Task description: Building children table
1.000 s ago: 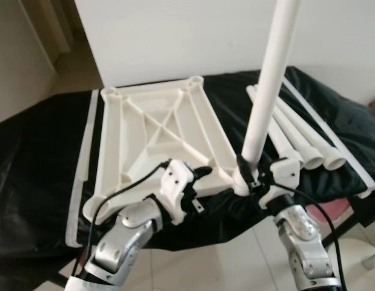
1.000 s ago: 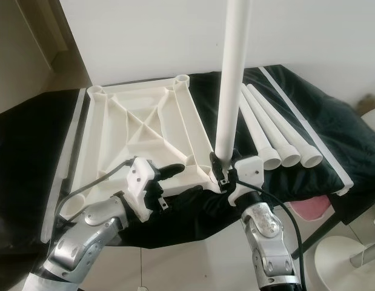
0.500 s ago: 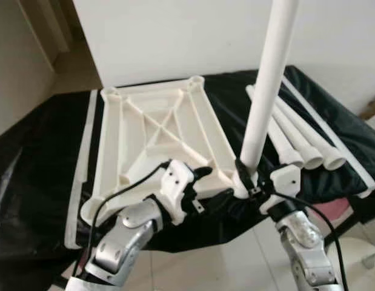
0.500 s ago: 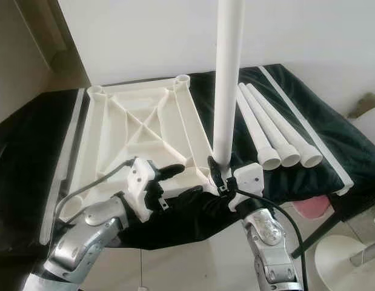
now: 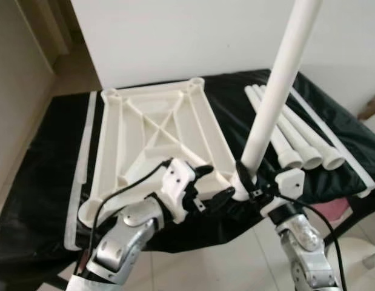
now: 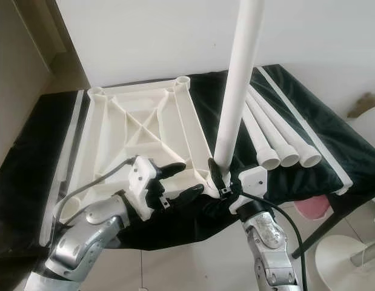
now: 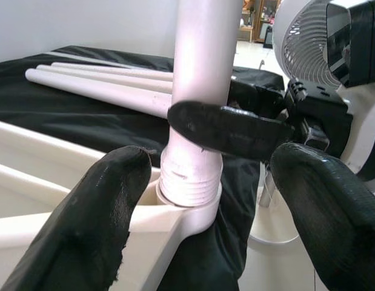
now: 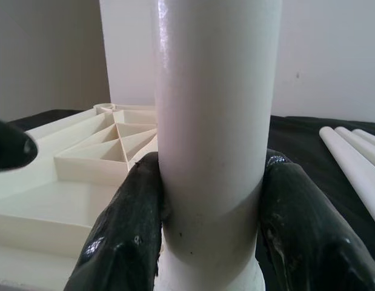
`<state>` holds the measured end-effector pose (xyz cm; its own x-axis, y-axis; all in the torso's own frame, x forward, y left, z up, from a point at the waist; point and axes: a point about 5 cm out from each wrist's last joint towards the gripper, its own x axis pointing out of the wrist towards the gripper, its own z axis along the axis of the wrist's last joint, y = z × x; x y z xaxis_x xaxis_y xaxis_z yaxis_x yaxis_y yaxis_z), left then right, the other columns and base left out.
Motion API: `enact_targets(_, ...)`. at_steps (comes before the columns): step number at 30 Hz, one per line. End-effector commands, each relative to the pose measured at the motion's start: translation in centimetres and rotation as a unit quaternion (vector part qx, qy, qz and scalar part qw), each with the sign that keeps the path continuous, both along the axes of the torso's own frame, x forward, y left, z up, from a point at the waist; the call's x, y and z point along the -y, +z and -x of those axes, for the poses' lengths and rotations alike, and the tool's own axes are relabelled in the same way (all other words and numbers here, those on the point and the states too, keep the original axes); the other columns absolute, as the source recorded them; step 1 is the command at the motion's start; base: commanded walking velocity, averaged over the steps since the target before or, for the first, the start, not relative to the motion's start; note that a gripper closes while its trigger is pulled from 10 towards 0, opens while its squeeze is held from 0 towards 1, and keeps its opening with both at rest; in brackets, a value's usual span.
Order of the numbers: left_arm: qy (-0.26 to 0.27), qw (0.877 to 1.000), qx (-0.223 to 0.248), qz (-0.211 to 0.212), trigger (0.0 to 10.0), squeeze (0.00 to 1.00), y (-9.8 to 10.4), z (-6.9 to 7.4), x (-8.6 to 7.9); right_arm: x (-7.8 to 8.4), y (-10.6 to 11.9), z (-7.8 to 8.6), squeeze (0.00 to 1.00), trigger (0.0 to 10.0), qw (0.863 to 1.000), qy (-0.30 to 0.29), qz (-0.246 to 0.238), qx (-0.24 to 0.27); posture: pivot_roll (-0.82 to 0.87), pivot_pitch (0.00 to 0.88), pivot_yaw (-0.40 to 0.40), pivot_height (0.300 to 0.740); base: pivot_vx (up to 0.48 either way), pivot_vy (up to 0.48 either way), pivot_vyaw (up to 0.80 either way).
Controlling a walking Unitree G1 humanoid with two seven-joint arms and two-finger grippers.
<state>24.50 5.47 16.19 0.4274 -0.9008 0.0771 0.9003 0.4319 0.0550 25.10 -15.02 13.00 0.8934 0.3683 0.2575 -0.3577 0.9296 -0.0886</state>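
The white table top lies upside down on a black-covered surface. A white leg stands in the top's near right corner socket, leaning to the right at its upper end. My right gripper is shut on the leg just above the socket; in the right wrist view both black fingers press its sides. My left gripper is open at the same corner, its fingers either side of the socket without touching the leg.
Three loose white legs lie side by side on the cloth to the right. Long white strips lie along the left side and the far right edge. A white wall stands behind; tiled floor shows below.
The leg's upper end has tilted to the right. My left gripper has reached closer to the corner socket, its lower finger now beside it. The right gripper keeps its hold.
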Motion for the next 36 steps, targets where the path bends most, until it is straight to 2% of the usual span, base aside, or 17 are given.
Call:
enact_targets(1,0.003,1.000,0.007,-0.008,10.0,0.00,0.2,-0.1,-0.2,-0.3,-1.7,0.3,0.00,10.0,0.999,0.014,0.013,-0.041,0.00,0.000,0.058,0.740,0.000,0.000,0.00)
enact_targets(6,0.003,1.000,0.007,-0.008,10.0,0.00,0.2,-0.1,-0.2,-0.2,-1.9,0.4,0.00,10.0,0.999,0.013,0.013,-0.044,0.00,0.000,0.056,0.740,0.000,0.000,0.00)
enact_targets(12,0.002,1.000,0.009,-0.005,10.0,0.00,0.3,-0.3,0.0,0.2,-2.4,0.2,0.00,10.0,0.997,0.003,-0.012,-0.073,-0.01,0.000,0.054,0.740,0.000,0.000,0.00)
enact_targets(26,-0.002,1.000,0.010,-0.005,10.0,0.00,0.3,-0.3,0.0,0.6,-2.9,-0.4,0.00,10.0,0.995,-0.007,-0.007,-0.102,-0.01,0.000,0.056,0.740,0.000,0.000,0.00)
enact_targets(36,-0.001,1.000,0.010,-0.006,10.0,0.00,0.3,-0.2,0.0,1.1,-3.0,-1.1,0.00,10.0,0.990,-0.030,-0.032,-0.131,-0.01,0.000,0.055,0.740,0.000,0.000,0.00)
